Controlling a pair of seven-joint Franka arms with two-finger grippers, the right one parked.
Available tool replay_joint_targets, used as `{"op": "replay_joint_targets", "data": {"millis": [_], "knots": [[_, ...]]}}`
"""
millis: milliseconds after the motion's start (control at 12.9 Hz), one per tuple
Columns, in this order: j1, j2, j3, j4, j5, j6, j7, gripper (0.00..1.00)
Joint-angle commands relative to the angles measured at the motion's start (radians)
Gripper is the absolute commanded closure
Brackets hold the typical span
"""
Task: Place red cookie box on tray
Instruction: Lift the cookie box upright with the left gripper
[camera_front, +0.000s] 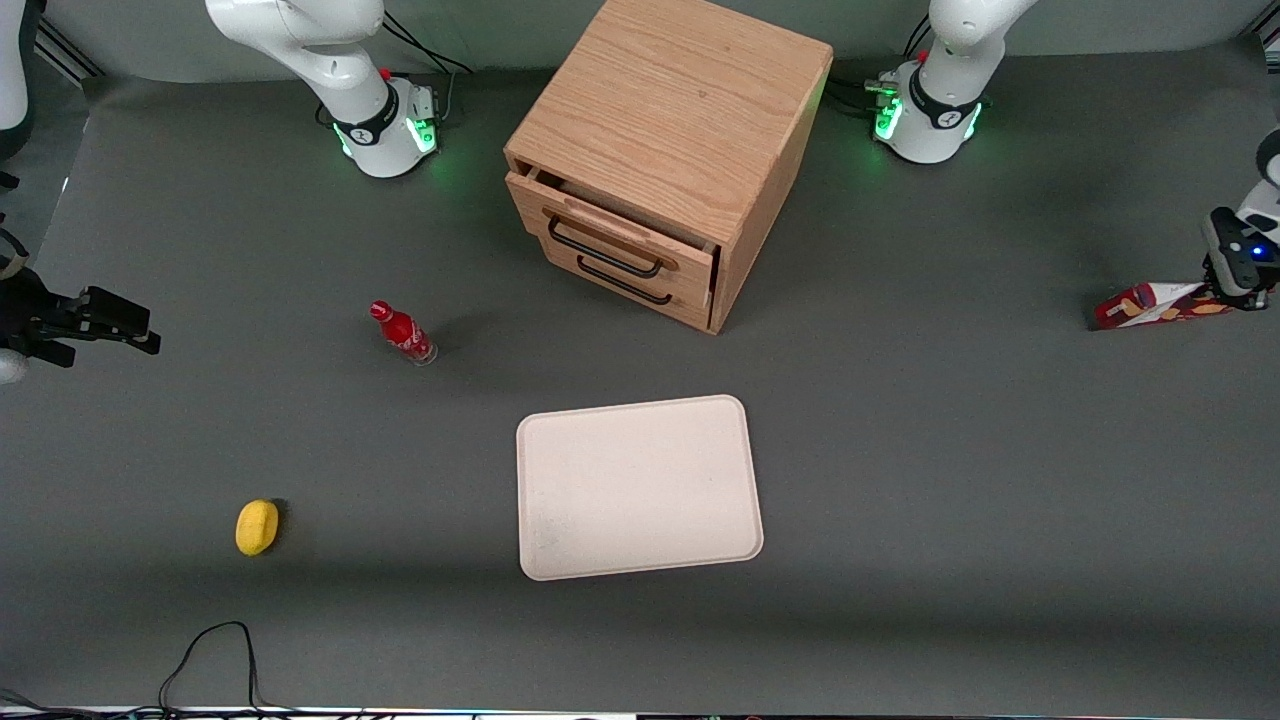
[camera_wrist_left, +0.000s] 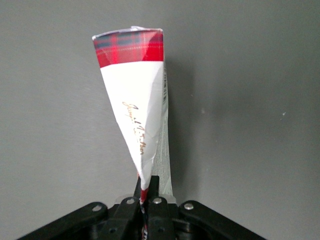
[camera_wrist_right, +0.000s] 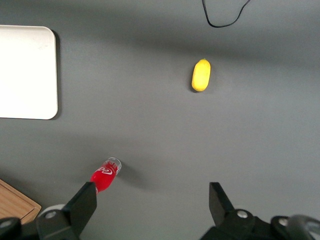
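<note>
We judge the red cookie box (camera_front: 1150, 305) may twist or slip loose during carry, since our gripper (camera_wrist_left: 148, 192) pinches only its flattened end; the box juts from the fingers, apparently lifted; the arm reaches low at the working arm's table end; the tray (camera_front: 640, 488) lies well apart, toward the middle.

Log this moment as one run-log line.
gripper: shut on red cookie box, working arm's end of table | tray: bare | step: carry pending

even overhead light, soft shadows, sharp focus, green base glow
</note>
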Motion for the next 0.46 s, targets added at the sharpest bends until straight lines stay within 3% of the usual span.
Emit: {"op": "replay_joint_targets", "data": {"millis": [0, 387], "knots": [[-0.062, -0.043, -0.002, 0.186, -0.028, -0.229, -0.015, 1.00], [-0.152, -0.042, -0.022, 0.502, 0.006, -0.580, -0.270, 1.00]]}}
